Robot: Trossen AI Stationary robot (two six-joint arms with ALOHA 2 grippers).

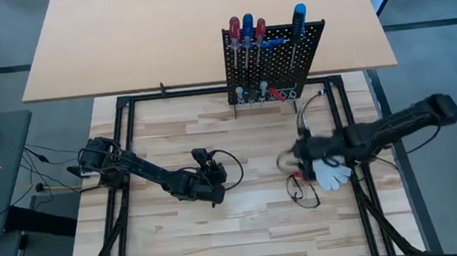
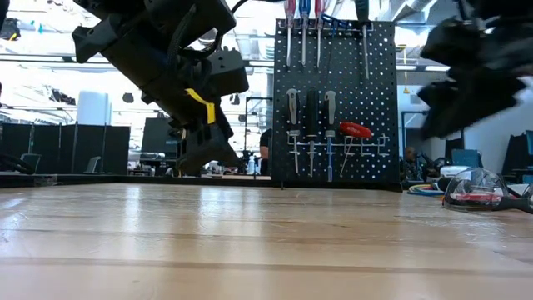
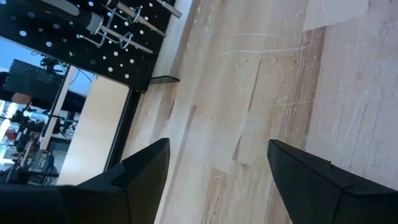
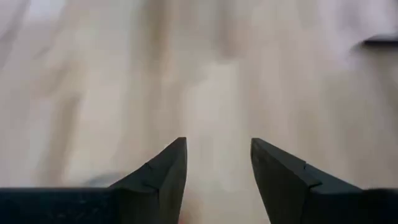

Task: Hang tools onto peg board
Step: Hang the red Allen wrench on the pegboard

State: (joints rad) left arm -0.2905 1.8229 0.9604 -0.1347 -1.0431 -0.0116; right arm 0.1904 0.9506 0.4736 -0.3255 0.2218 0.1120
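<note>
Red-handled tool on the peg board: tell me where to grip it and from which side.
Take the red-handled tool by its handle, coming in from the table side of the peg board. The handle is its bulkiest part. The panel blocks the back, and the thin shaft slants down close to the hanging screwdrivers, probably leaving little room there.

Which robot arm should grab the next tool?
Probably the right. Its open gripper hovers near a small red-handled tool by the white glove. The left gripper, also open, has only bare table nearby.
</note>
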